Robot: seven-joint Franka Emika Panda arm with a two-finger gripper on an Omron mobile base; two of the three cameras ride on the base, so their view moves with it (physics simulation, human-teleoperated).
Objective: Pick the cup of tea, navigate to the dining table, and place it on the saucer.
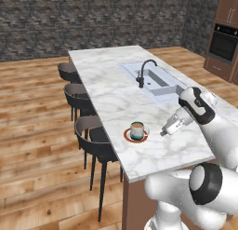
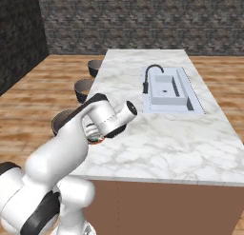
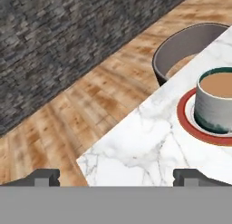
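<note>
While the cup of tea [image 1: 137, 131] rests on the saucer [image 1: 127, 135], the open hand [image 1: 163, 131] hovers beside it.

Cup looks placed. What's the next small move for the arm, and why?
Probably a short retreat straight back from the cup of tea, then stop. It stands upright on the saucer near the edge of the dining table, and the gripper is open beside it with nothing between its fingertips. Nothing seems left to do but clear the arm without nudging the cup.
</note>
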